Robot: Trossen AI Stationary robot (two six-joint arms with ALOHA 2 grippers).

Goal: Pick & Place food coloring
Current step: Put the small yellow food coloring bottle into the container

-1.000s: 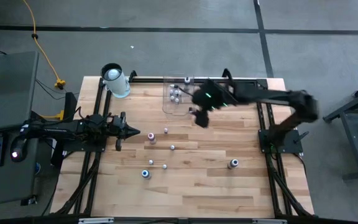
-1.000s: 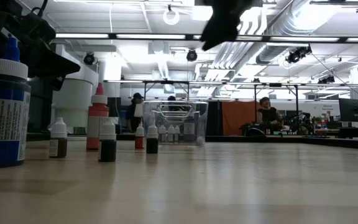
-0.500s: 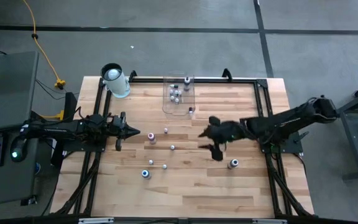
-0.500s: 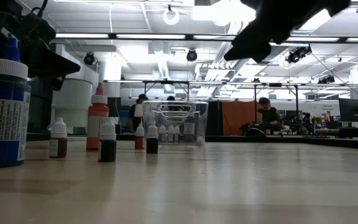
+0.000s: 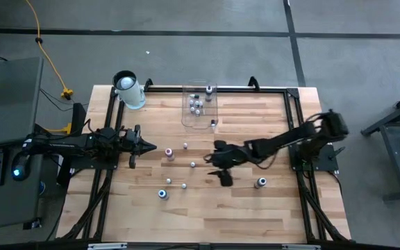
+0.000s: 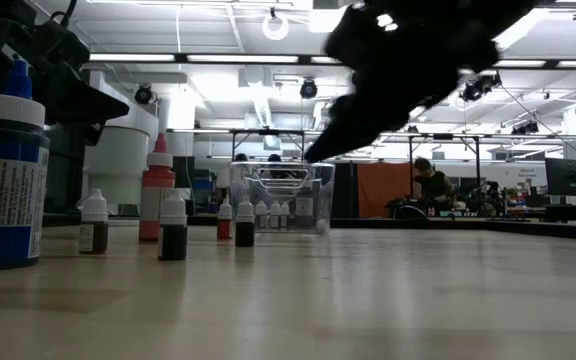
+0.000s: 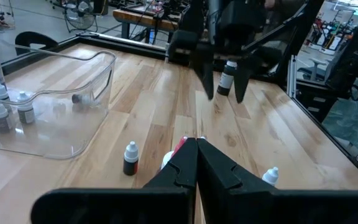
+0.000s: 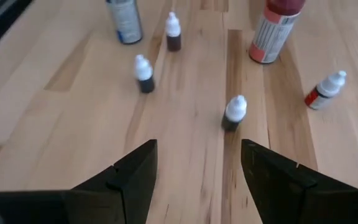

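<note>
Several tiny food coloring bottles stand loose on the wooden table, among them a dark white-capped one (image 5: 193, 164) (image 8: 234, 113), two more (image 8: 144, 73) (image 8: 173, 32) and a small red one. Others sit inside the clear bin (image 5: 200, 107). My right gripper (image 5: 219, 162) (image 8: 197, 146) hangs open and tilted down above mid-table, just right of the dark bottle, touching nothing. My left gripper (image 5: 151, 148) (image 7: 196, 144) waits shut at the table's left, holding nothing.
A bigger red bottle (image 5: 170, 154) and a bigger blue bottle (image 5: 163, 194) stand among the small ones. Another bigger bottle (image 5: 261, 182) stands right of my right gripper. A white cylinder (image 5: 127, 89) stands at the far left corner. Bare wood lies toward the near edge.
My right gripper has come away from the bin, moving toward the near edge and down, then toward the table's left and the loose bottles. It has tipped further down and stayed open. No bottle has moved.
</note>
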